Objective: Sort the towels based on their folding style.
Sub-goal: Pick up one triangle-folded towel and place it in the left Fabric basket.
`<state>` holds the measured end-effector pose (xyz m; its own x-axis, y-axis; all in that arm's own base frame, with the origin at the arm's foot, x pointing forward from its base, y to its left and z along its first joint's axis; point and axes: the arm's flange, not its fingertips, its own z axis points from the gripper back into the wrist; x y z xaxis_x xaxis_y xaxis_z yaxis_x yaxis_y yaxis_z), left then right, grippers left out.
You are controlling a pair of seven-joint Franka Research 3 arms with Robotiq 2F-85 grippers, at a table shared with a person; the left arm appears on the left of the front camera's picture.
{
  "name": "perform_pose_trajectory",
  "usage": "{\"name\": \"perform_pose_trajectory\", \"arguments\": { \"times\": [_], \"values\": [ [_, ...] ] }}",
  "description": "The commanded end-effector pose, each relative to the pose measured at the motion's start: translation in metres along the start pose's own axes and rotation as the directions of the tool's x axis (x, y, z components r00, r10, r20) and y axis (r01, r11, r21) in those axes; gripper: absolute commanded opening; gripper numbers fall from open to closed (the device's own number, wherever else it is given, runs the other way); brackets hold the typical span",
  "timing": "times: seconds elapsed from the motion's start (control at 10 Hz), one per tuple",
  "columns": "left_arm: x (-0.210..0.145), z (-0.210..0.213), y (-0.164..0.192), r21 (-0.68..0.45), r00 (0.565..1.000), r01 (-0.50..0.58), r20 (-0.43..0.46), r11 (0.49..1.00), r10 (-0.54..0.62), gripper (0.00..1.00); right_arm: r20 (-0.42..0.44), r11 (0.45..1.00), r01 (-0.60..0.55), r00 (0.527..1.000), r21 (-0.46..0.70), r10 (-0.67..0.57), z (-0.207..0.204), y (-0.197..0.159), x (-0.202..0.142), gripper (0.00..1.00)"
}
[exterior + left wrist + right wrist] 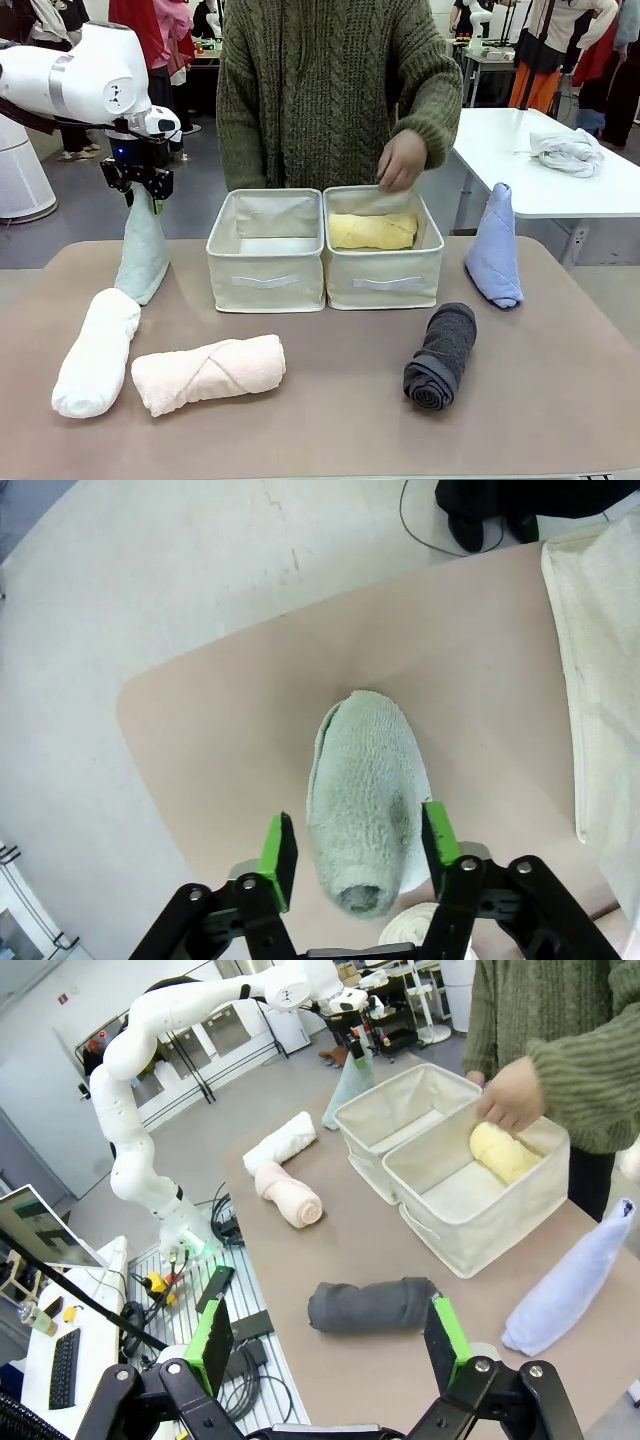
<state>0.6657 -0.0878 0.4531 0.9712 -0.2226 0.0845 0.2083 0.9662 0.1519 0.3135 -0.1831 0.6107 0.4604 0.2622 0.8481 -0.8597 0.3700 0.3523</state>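
A mint green cone towel [143, 255] stands upright at the table's far left. My left gripper [157, 200] reaches down over its tip. In the left wrist view the green pads flank the cone [365, 800], the right pad near it, a small gap at the left pad; the left gripper [357, 850] is open. A white roll [97, 352] and a pale pink roll [208, 372] lie front left. A dark grey roll [441, 355] lies front right, and a light blue cone [494, 250] leans behind it. A yellow roll [372, 231] lies in the right bin. My right gripper [330, 1345] is held open, high up and tilted toward the grey roll [375, 1305].
Two beige fabric bins stand side by side mid-table, the left bin [265, 280] and the right bin [385, 285]. A person's hand [402, 160] rests on the right bin's back rim, over the yellow roll. A white-grey cloth bundle [566, 150] lies on another table behind.
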Motion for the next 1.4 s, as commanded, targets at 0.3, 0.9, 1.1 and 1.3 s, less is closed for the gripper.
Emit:
{"name": "perform_pose_trajectory", "arguments": {
  "times": [0.3,0.9,1.1,1.3],
  "values": [
    [0.002,0.004,0.006,-0.004,1.000,0.005,-0.017,1.000,-0.005,0.00,0.000,1.000,-0.006,1.000,0.009,0.006,0.000,0.001,-0.001,1.00],
    [-0.009,0.033,0.016,-0.046,0.996,0.093,-0.004,0.995,-0.093,0.06,0.000,1.000,-0.006,1.000,0.009,0.006,0.000,0.001,-0.001,1.00],
    [-0.058,0.129,0.047,-0.070,0.961,0.277,0.039,0.958,-0.275,0.06,0.000,1.000,-0.006,1.000,0.009,0.006,0.000,0.001,-0.001,1.00],
    [-0.127,0.221,0.076,-0.110,0.898,0.440,0.092,0.891,-0.431,0.06,0.000,1.000,-0.006,1.000,0.009,0.006,0.000,0.001,-0.001,1.00]
  ]
}}
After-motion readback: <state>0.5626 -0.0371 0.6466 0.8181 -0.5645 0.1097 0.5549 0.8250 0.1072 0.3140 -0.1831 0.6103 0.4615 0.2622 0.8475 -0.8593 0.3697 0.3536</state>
